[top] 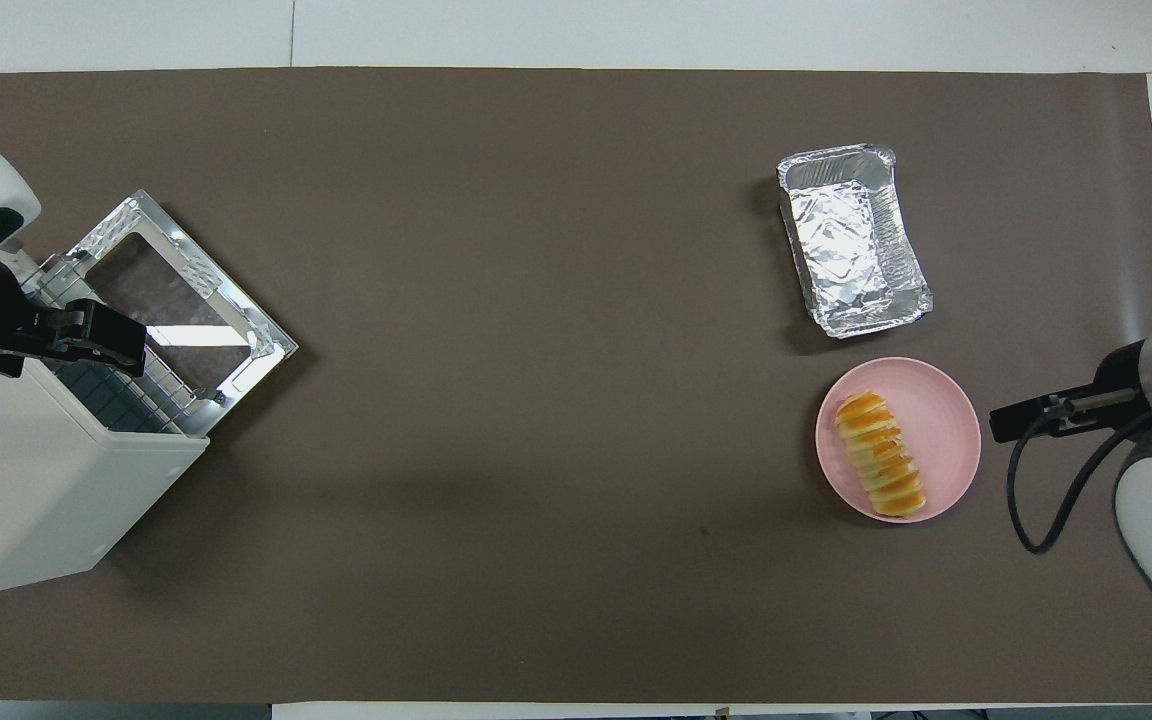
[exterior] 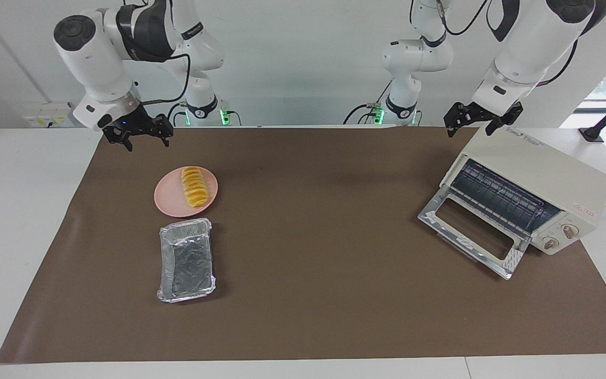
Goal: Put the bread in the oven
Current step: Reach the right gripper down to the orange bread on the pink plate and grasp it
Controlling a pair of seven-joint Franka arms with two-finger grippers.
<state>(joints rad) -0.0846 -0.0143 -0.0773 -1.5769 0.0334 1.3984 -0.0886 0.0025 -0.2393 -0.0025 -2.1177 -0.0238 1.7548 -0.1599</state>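
Note:
The bread (exterior: 193, 187) (top: 881, 455), a ridged golden loaf, lies on a round pink plate (exterior: 169, 204) (top: 948, 415) toward the right arm's end of the table. At the left arm's end stands the cream oven (exterior: 537, 163) (top: 36, 500). Its glass door (exterior: 471, 231) (top: 186, 300) is dropped open, and the wire rack (exterior: 497, 197) shows inside. My right gripper (exterior: 145, 141) (top: 1011, 420) hangs open over the mat beside the plate, holding nothing. My left gripper (exterior: 471, 128) (top: 126, 345) hangs open and empty over the oven's top.
A crinkled silver foil tray (exterior: 186, 260) (top: 851, 235) sits empty just farther from the robots than the plate. A brown mat (exterior: 324, 252) (top: 536, 400) covers the table between the plate and the oven. A black cable loops from the right arm.

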